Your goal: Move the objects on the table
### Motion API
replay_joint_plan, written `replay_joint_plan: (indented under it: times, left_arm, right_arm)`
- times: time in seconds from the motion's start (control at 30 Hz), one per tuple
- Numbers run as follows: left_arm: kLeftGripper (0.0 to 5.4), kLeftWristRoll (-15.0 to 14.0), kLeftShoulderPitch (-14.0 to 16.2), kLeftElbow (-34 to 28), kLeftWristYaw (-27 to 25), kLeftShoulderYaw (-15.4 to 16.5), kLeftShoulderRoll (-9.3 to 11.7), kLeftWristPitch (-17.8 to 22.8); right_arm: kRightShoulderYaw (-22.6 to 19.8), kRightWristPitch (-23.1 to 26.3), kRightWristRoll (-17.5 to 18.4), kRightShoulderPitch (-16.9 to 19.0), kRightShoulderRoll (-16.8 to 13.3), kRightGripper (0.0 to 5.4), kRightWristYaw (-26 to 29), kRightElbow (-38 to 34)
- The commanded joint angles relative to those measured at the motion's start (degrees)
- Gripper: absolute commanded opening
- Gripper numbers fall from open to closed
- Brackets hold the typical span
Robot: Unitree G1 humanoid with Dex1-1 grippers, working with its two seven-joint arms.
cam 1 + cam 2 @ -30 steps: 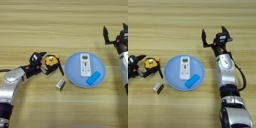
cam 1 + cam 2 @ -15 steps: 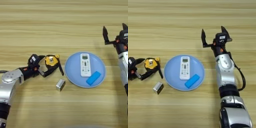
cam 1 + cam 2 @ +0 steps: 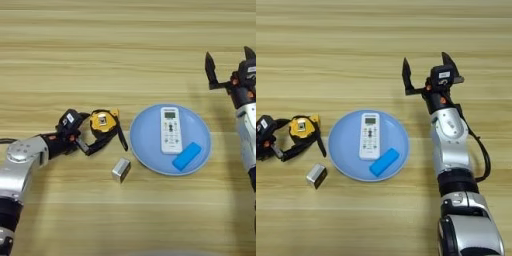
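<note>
The left claw (image 3: 82, 137) lies low on the tabletop (image 3: 125, 55), just beside the tape measure (image 3: 103, 121) and over its black strap (image 3: 107, 141); I cannot tell how far its fingers are parted or whether they grip the strap. The right claw (image 3: 428, 72) hangs wide open and empty, well apart from the blue plate (image 3: 341, 150), which carries the white remote (image 3: 369, 136) and a blue block (image 3: 384, 161). The small silver box (image 3: 121, 169) sits near the plate's left rim.

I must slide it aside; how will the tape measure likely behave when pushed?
The tape measure lies flat on the table, so it would probably slide, not roll. Its floppy black strap may trail. The left gripper sits beside it.
</note>
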Motion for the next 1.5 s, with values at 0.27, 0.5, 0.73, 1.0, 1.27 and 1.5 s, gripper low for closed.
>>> replay_joint_plan:
  times: [0.27, 0.5, 0.73, 1.0, 1.27, 1.5]
  left_arm:
    - [5.39, 1.26, -2.25, 0.70, -1.09, -1.32, 0.12, -0.83]
    - [5.39, 1.46, -2.45, 1.10, -1.30, -2.31, -0.45, -1.30]
    - [5.39, 1.48, -2.61, 1.54, -1.35, -2.78, -0.49, -1.24]
    - [5.05, 2.14, -2.73, 2.75, -0.17, -2.76, -0.57, -1.40]
    - [4.45, 2.06, -2.63, 2.82, -0.01, -2.87, -0.65, -1.84]
    - [4.42, 2.00, -2.45, 2.89, 0.05, -2.88, -0.67, -2.38]
  right_arm:
    - [0.04, -0.47, 0.10, -1.43, 0.29, 5.40, -0.17, -0.20]
    - [0.11, -0.44, 0.03, -1.25, 0.41, 5.40, -0.25, -0.49]
    - [0.13, -0.42, -0.03, -1.16, 0.47, 5.40, -0.36, -0.67]
    - [0.20, -0.06, 0.19, -0.76, 0.69, 5.40, -0.20, -2.19]
    - [0.14, -0.08, 0.28, -0.75, 0.74, 5.40, -0.10, -2.33]
    - [0.14, 0.01, 0.25, -0.80, 0.73, 5.40, -0.12, -2.26]
